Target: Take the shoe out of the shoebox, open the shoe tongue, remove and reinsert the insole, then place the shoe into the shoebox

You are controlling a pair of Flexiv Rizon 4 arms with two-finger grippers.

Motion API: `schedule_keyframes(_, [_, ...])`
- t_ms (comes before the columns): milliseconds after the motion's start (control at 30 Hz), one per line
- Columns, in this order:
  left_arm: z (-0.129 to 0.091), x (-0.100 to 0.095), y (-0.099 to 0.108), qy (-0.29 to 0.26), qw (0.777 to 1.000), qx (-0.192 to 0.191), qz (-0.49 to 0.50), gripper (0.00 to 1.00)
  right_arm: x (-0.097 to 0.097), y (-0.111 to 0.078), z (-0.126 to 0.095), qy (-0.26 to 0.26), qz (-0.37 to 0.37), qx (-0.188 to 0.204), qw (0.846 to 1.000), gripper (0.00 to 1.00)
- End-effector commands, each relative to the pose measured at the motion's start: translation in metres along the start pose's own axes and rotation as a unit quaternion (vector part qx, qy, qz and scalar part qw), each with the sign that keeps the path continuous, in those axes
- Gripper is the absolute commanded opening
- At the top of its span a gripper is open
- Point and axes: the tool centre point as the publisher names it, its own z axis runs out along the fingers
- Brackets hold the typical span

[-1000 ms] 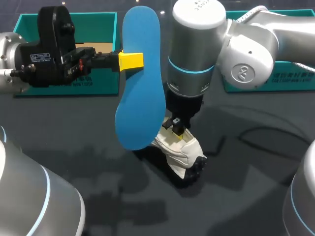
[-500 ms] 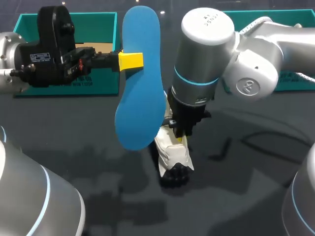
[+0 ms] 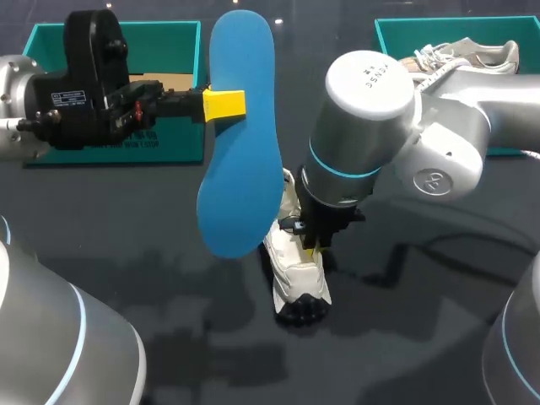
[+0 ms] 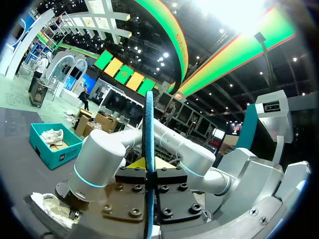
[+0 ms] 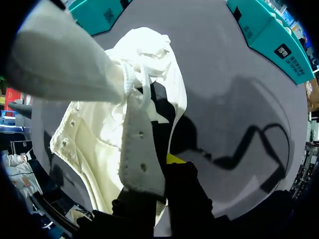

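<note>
The table (image 3: pixel 152 278) is a dark, glossy grey surface that takes soft reflections and the arms' shadows. At its far left corner stands an open teal shoebox (image 3: pixel 173 51). A patch of brown card shows inside it, and there is dark print on its front wall, too small to make out.

In front of that box the left gripper (image 3: pixel 224 104) comes in level from the left. Its yellow tips are pressed against both faces of the insole (image 3: pixel 245 160), pinching it at about a third of the way down. The insole is plain bright blue and smooth, and it hangs upright above the table with its broad end low and its narrow end high. In the left wrist view it shows edge-on as a thin blue line between the fingers.

Just right of the insole's lower end, in the middle of the table, the shoe (image 3: pixel 299 274) rests on the surface. It is a white sneaker with a dark sole, and its dark end points toward the near edge. The right gripper (image 3: pixel 314 246) stands over it, pointing down. In the right wrist view the white eyelet strip and a loose lace run down between its dark fingers, which pinch that strip.

At the far right stands a second teal shoebox (image 3: pixel 388 42), with a pale grey-beige second shoe (image 3: pixel 464 55) lying in it.
</note>
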Motion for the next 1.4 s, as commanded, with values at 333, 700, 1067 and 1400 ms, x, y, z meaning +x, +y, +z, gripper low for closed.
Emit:
schedule_keyframes(333, [0.001, 0.000, 0.000, 0.000, 1.000, -0.001, 0.000, 0.00, -0.010, 0.000, 0.017, 0.009, -0.033, -0.006, 0.999, 0.00])
schedule_keyframes(700, [0.001, 0.000, 0.000, 0.000, 1.000, -0.001, 0.000, 0.00, -0.018, -0.001, 0.035, 0.035, -0.059, -0.014, 0.998, 0.00])
schedule_keyframes(1067, [0.001, 0.000, 0.000, 0.000, 1.000, -0.001, 0.000, 0.00, -0.020, 0.000, 0.019, 0.083, -0.061, -0.033, 0.994, 1.00])
schedule_keyframes(1400, [0.001, 0.000, 0.000, 0.000, 1.000, -0.001, 0.000, 0.00, -0.033, -0.005, -0.058, 0.187, -0.054, -0.036, 0.980, 1.00])
